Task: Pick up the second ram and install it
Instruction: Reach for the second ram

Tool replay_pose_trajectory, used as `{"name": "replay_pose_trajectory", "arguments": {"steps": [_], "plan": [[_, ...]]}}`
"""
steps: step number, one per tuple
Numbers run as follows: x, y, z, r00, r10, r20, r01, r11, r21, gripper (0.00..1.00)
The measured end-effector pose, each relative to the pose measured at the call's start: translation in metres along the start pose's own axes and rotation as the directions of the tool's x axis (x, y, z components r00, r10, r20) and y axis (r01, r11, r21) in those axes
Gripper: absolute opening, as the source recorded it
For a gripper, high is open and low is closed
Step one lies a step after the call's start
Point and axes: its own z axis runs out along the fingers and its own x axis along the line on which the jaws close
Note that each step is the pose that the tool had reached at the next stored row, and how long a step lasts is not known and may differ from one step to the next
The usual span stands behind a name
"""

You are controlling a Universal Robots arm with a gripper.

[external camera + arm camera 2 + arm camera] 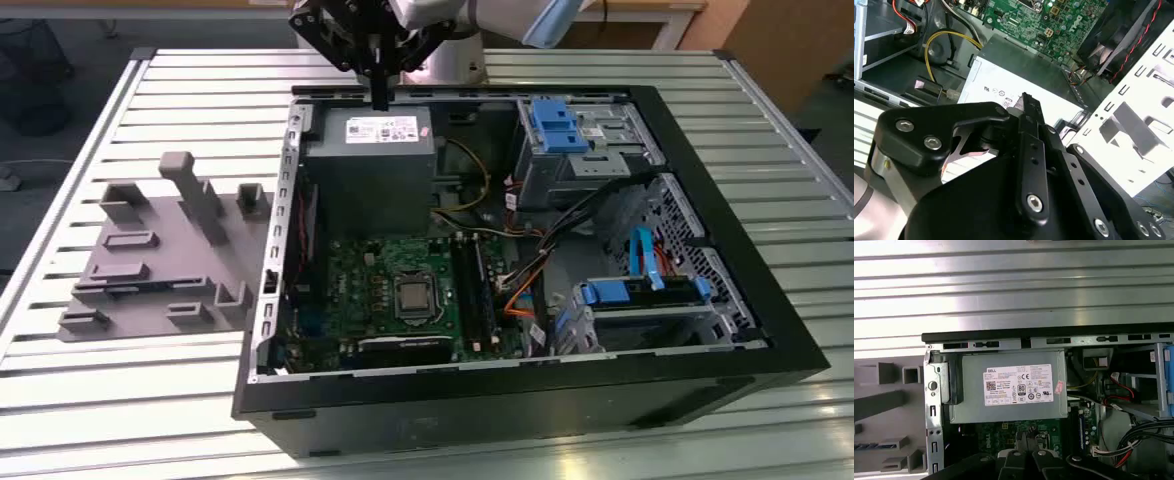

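My gripper [380, 95] hangs over the far rim of the open computer case [747, 300], above the grey power supply [367, 170]. Its black fingers [1026, 117] are pressed together with nothing between them, and they also show in the first wrist view [1026, 437]. A thin blue strip that looks like the second ram [876, 445] lies in a slot of the grey holder plate [147, 215], on the exterior view's left and well away from the gripper. On the green motherboard [387, 290], the long black memory slots [470, 290] run beside the processor socket.
The case stands on a slatted metal table [134, 400]. Blue drive cages [561, 125] and orange and black cables [521, 285] fill the case's side on the exterior view's right. Upright grey posts [200, 195] rise from the holder plate. A fan [1114, 35] sits by the motherboard.
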Motion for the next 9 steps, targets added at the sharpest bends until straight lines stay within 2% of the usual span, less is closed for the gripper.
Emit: {"name": "replay_pose_trajectory", "arguments": {"steps": [9], "plan": [[0.0019,-0.0001,0.0000,1.0000,0.000,0.0001,0.000,1.0000,-0.0001,0.11]]}}
